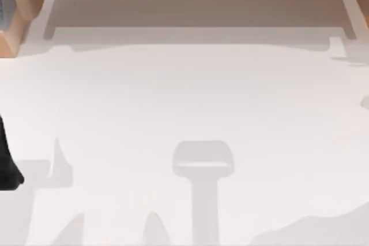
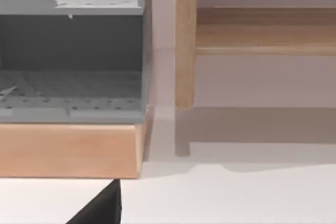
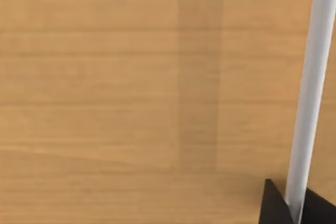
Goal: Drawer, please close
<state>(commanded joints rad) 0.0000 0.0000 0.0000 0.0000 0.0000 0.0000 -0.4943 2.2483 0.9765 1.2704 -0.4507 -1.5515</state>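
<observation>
drawer [image 3: 131,98]: light wood-grain front panel, flat, seen close in right wrist view
handle [image 3: 310,93]: slim white bar, near-upright, slightly tilted, just before panel at 3 o'clock
open/closed: cannot tell

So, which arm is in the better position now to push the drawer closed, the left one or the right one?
Probably the right. Its gripper sits close against a wood panel, fingertips either side of a white bar, likely the drawer handle. The left arm is at the table's left edge, back from the furniture.
</observation>
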